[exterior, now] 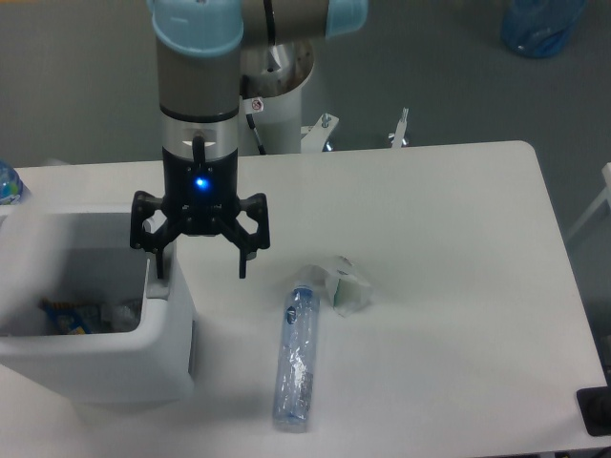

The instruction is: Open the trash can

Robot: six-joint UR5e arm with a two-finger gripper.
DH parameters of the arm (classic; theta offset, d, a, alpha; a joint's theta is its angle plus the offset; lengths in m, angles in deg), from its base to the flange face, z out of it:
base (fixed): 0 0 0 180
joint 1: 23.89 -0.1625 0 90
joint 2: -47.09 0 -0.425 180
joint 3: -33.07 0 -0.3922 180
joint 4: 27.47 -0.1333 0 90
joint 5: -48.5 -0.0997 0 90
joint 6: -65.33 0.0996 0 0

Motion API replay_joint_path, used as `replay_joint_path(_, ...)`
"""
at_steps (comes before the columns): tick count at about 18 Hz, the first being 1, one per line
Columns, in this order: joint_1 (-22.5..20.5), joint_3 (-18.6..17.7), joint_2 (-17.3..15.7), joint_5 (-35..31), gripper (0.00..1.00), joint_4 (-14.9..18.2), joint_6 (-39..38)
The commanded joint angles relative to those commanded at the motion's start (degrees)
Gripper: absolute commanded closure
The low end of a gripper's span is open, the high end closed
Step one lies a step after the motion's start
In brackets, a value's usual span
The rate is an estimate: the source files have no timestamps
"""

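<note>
The trash can (105, 367) is a large boxy white bin at the table's left front. Its top stands open, and I see wrappers and other litter (67, 317) inside. A grey strip (194, 348) shows on its right side. I cannot make out the lid clearly. My gripper (199, 270) points down at a tilt over the bin's right rim with its fingers spread wide, holding nothing. Its left fingertip (158, 271) is at the rim's right edge. Its right fingertip (242, 269) hangs over the bare table beside the bin.
A clear plastic bottle (296, 358) lies on the table right of the bin. A crumpled clear wrapper (349, 284) lies just beyond it. A blue bottle top (6, 183) shows at the left edge. A black object (598, 410) sits at the table's front right corner.
</note>
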Motion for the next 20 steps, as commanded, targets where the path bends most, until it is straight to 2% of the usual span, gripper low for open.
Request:
replay_joint_path(7, -5.54, 1.05, -0.88, -0.35, 0.00, -0.26, 2.54)
replay_joint_path(13, -11.25, 0.53, -2.55, -4.30, 0.00, 0.53, 15.87)
replay_joint_path(15, -11.95, 0.35, -2.81, -6.84, 0.00, 2.19, 23.43)
replay_joint_path(17, -13.27, 0.35, -3.25, -9.83, 0.00, 5.35, 29.85)
replay_joint_path(20, -14.77, 0.35, -3.69, -10.37, 0.00, 8.08, 36.55)
